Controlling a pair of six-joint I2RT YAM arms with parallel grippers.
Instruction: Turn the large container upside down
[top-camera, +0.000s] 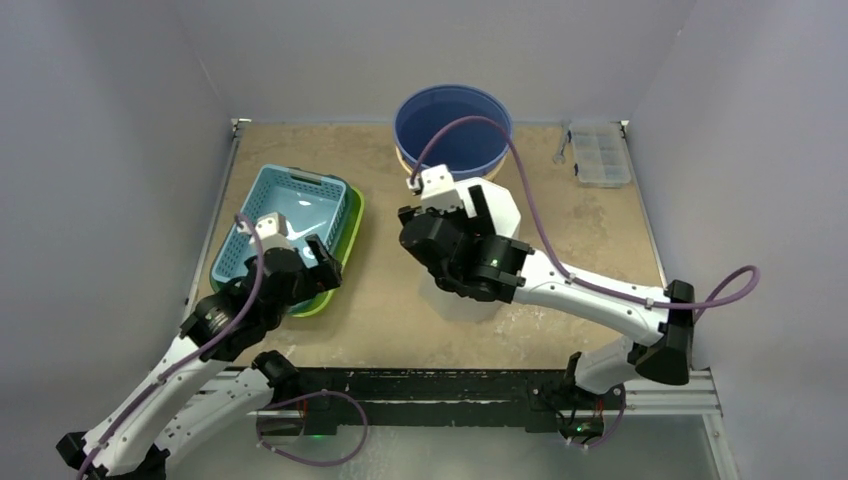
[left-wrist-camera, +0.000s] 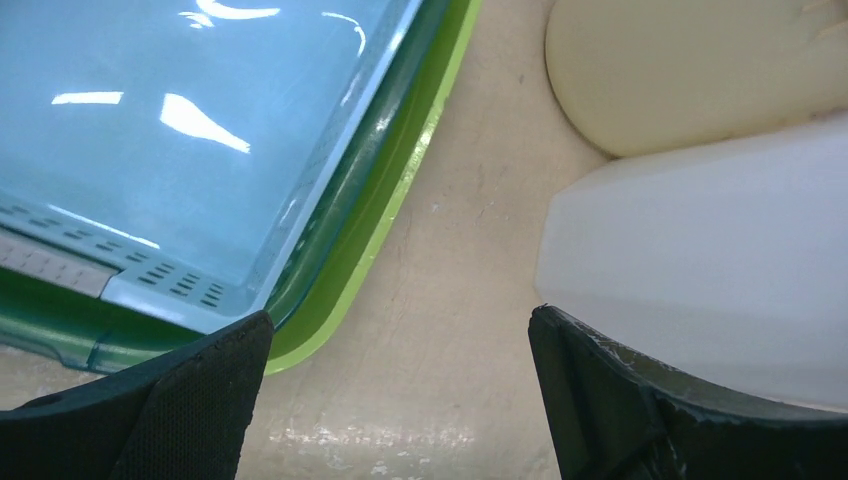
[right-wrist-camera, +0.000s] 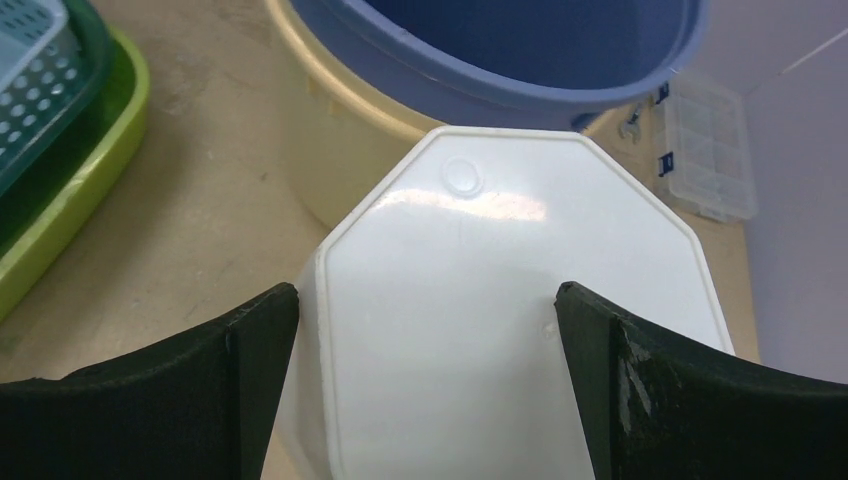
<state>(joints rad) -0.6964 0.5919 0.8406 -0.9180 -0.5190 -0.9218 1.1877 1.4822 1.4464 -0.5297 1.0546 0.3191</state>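
As the right gripper (right-wrist-camera: 423, 300) hangs wide open over the base-up white container (right-wrist-camera: 520, 240), closing on it still remains

Tan speckled tabletop (top-camera: 400, 300) bearing lime-green plastic tray (top-camera: 354, 222) left, cream round basin (right-wrist-camera: 330, 150) far edge, clear plastic compartment box (top-camera: 600, 155) far right, white octagonal plastic container (right-wrist-camera: 510, 330) near centre.

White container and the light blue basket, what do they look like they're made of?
White container: probably moulded plastic, glossy, with bright highlights and a round mould dimple on its flat face. Light blue basket: probably plastic too, with a shiny floor and perforated walls.
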